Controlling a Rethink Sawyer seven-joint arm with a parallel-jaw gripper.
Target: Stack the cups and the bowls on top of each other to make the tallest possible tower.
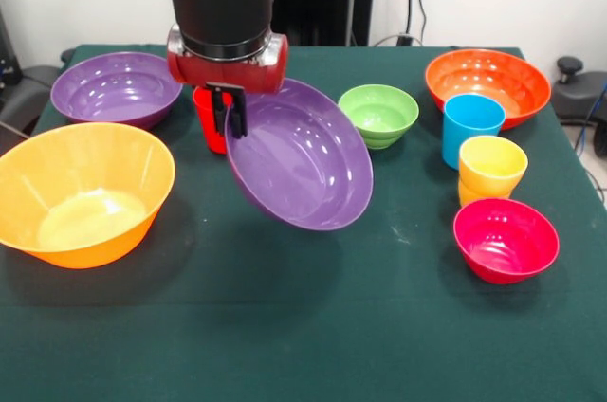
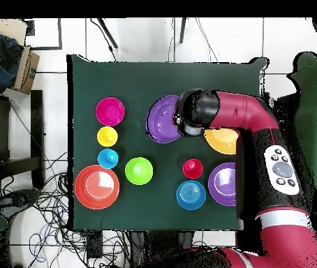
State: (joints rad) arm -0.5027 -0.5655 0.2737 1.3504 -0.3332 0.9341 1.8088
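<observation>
Your gripper is clamped on the rim of a glossy purple plastic bowl, held tilted above the bench w/ its opening facing fwd, prob. because an edge pinch lets it hang. Big yellow-orange plastic bowl sits just beside, likely base.

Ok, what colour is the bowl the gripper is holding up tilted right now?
Purple. The bowl in the gripper shows best in the front view.

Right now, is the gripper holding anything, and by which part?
Yes. The gripper holds a purple bowl by its rim, at the upper edge, with the bowl tilted and lifted off the table.
</observation>
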